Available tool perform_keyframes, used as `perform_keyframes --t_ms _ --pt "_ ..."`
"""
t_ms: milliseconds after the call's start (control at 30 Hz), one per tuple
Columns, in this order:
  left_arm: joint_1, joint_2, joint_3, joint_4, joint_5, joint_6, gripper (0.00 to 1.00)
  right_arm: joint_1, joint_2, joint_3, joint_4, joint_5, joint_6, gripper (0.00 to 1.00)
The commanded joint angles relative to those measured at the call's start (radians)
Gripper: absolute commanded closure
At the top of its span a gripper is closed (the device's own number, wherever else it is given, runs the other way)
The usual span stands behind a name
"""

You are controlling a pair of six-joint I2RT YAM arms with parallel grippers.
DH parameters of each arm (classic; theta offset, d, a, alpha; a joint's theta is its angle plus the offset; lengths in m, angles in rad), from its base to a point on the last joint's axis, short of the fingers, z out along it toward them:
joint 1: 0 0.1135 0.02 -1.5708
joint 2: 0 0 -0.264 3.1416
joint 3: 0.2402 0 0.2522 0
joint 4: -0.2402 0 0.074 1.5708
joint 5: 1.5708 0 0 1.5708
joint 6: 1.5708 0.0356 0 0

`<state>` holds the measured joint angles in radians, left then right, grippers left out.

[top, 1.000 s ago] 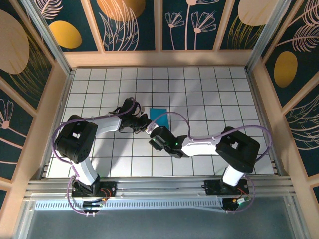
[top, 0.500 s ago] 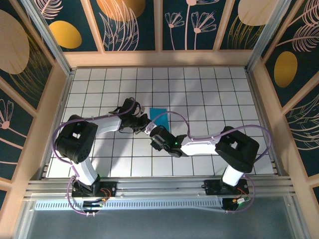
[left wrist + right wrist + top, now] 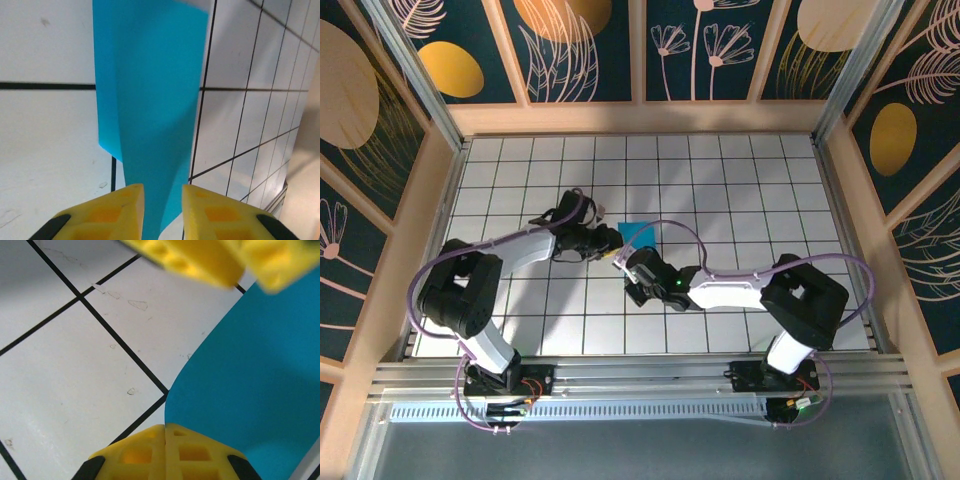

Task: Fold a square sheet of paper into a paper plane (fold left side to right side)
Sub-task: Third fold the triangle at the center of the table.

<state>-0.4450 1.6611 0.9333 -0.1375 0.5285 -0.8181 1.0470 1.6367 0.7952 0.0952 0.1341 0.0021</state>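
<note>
From where I stand the cyan-blue sheet of paper (image 3: pixel 640 232) sits near the middle of the white gridded table (image 3: pixel 750 180), with both arms reaching in so that their tips meet right at it. The left gripper (image 3: pixel 162 212) comes at the paper from about 9 o'clock. In its wrist view, the yellow fingers (image 3: pixel 116 212) stand a little apart, and the narrow near end of the paper runs down into the gap between them. The gap looks too wide to be pinching such thin paper, so I take that gripper to be slightly open and holding nothing. From there the sheet stretches away toward 12 o'clock as a long strip. A soft crease runs along it, and a paler flap shows on its 9 o'clock side. The right gripper (image 3: pixel 165 437) sits at roughly 7 o'clock of the paper. Its two fingers are pressed tight together, and the curved edge of the sheet comes down exactly to the seam between them, so it appears to be nipping the paper's edge. From that pinch the sheet bows up toward 1 o'clock, off the tiles. The left gripper's yellow tips show blurred at 12 o'clock in the right wrist view.
</note>
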Motion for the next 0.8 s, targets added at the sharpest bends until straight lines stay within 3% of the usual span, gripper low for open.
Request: perform_keyframes --t_ms 0,133,333,767 --pt "0.031 -0.054 0.033 -0.108 -0.042 0.055 0.72 -0.034 -0.030 -0.004 -0.034 -0.113 0.050 1.00" --pt "0.035 -0.018 0.125 -0.161 -0.046 0.126 0.81 -0.081 -0.028 -0.006 -0.024 -0.266 0.086 1.00" --pt "0.018 0.109 0.219 -0.166 0.022 0.181 0.89 -0.125 -0.016 -0.008 -0.013 -0.383 0.114 1.00" --pt "-0.063 0.375 0.372 -0.239 -0.004 0.269 0.96 -0.148 0.018 -0.003 0.015 -0.469 0.159 1.00"
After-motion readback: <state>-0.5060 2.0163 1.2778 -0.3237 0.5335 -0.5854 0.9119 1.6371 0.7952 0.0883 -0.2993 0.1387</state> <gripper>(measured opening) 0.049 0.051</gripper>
